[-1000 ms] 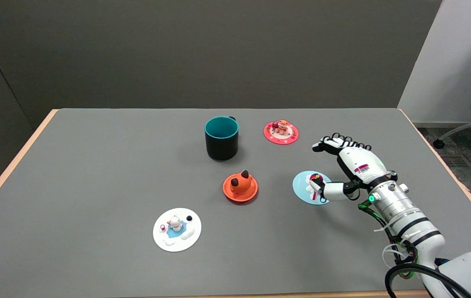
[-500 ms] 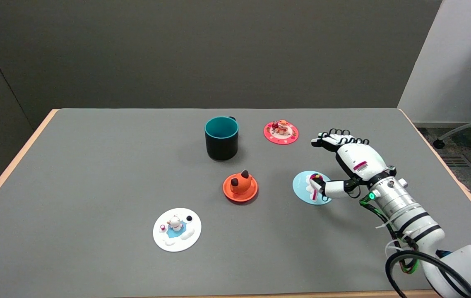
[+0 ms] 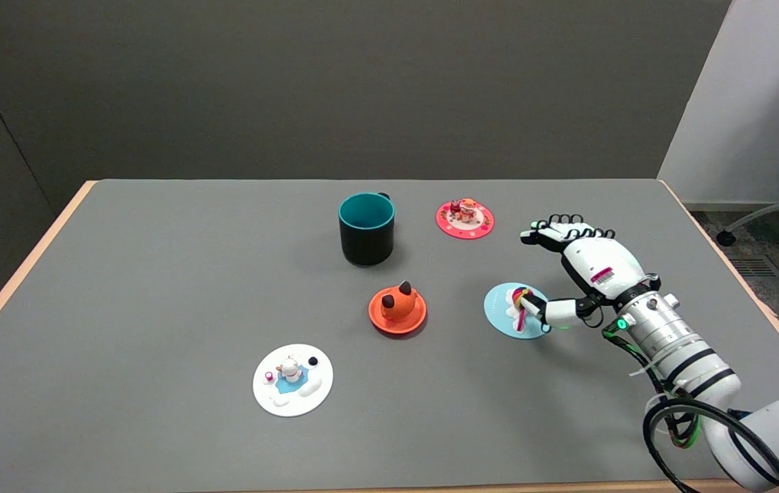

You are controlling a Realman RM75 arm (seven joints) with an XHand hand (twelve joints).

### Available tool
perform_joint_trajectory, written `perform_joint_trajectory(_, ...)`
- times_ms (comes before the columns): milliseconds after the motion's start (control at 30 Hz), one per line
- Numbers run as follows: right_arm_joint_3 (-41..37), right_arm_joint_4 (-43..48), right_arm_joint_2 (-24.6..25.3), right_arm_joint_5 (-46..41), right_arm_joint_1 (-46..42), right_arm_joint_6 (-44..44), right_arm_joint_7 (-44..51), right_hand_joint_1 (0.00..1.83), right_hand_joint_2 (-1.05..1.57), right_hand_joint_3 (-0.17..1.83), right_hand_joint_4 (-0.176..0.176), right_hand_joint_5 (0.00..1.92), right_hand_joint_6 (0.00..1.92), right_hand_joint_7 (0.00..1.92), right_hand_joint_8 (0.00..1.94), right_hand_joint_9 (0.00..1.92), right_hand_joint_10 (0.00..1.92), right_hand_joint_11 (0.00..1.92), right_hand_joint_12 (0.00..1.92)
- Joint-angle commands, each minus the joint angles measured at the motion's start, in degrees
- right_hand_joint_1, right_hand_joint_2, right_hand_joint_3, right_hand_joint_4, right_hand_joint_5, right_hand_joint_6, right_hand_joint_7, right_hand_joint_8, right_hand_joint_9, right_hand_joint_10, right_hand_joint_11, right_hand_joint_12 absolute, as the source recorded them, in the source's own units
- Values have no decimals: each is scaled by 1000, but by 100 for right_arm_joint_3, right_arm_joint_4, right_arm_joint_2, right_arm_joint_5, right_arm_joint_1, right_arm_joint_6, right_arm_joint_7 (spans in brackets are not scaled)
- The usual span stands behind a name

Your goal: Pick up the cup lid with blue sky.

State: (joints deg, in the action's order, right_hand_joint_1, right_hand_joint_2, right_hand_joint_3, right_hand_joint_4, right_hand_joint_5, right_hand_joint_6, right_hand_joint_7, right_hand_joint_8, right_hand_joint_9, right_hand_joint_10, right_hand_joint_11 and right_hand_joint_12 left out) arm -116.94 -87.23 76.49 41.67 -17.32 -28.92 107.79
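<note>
Under our right hand [image 3: 584, 263] the sky lid [image 3: 502, 308] is lying flat on the table [image 3: 157, 274]; thumb touching its knob, fingers spread, nothing gripped, lift pending.

Bare grey table [image 3: 157, 274] left and front, orange lid [image 3: 397, 309] (nearest obstacle) beside blue lid [image 3: 507, 311], mug [image 3: 366, 228] well apart

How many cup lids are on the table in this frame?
4. A pink lid sits right of the mug, an orange lid at centre, a white lid near left, and the sky-blue lid beside the right hand. None appears hidden.
</note>
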Motion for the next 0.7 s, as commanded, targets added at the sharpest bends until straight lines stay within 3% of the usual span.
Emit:
perform_joint_trajectory(33, -301, 302, 148, 111, -131, -431, -15, 915, 667, 697, -65, 410, 333, 282, 249, 253, 306, 197, 562)
perform_joint_trajectory(467, -230, 235, 357, 108, -249, -415, -15, 918, 623, 728, -82, 452, 277, 307, 227, 262, 314, 184, 607)
perform_joint_trajectory(700, -10, 182, 309, 103, -112, -359, -71, 912, 668, 695, -84, 500, 341, 309, 261, 268, 308, 177, 640)
